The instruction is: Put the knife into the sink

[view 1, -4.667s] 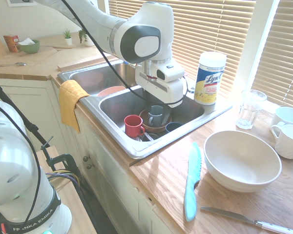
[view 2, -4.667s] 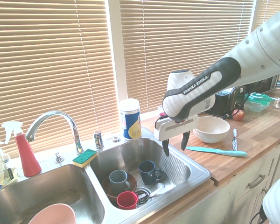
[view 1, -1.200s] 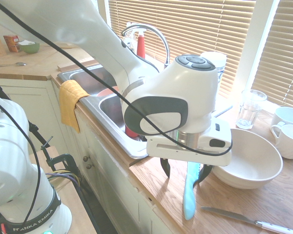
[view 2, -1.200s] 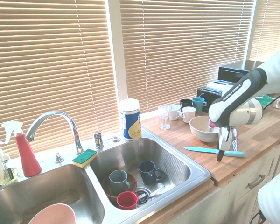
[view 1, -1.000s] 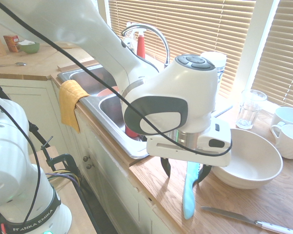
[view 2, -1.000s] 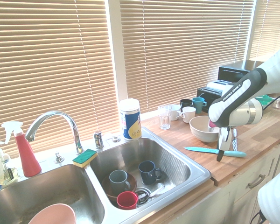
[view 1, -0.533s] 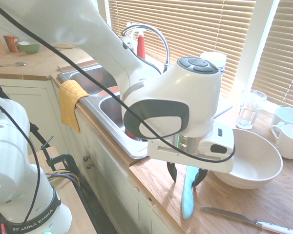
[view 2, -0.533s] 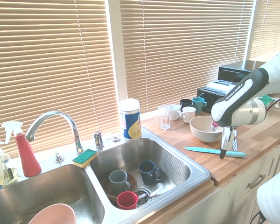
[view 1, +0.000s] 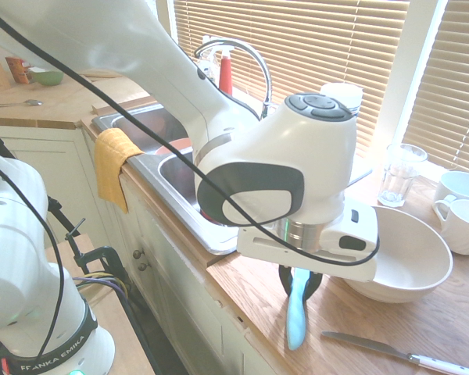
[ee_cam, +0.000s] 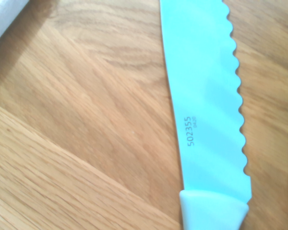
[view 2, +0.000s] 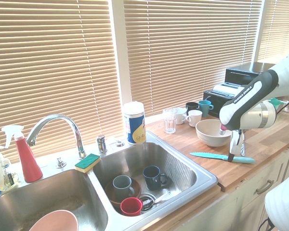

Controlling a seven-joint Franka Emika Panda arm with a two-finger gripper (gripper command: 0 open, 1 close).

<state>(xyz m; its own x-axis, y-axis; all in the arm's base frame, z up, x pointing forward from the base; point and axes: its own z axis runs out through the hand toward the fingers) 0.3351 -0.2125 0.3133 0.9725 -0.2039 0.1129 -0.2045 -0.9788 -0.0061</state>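
Because the knife lies flat on the worktop, the gripper comes down from above, one finger either side of the narrow handle near where it meets the blade. Hand closing on the knife, to pinch across its width; knife apparently at counter level, beside the sink and outside it. Grip near the join looks sensible: close to mid-length, so neither end should drag badly, and the smooth handle offers better purchase than the scalloped edge. Blade end points towards the sink, handle end away from it, which should suit a carry tip-first over the rim. Cream bowl sits close by on the window side, the gripper's housing crowding it in the first exterior view; a straight lift looks wiser than any sideways start. Slim table knife with the white handle lies apart, not part of the job. Near basin holds a red mug, a grey-blue mug and a dark blue mug, grouped towards the divider side; the ribbed stretch of basin wall nearer the knife likely gives the easier drop. Main risk: a long thin thing pivoting in a narrow pinch, or its tip catching the rim. Judged early in the job: grasp being made, transfer to do.
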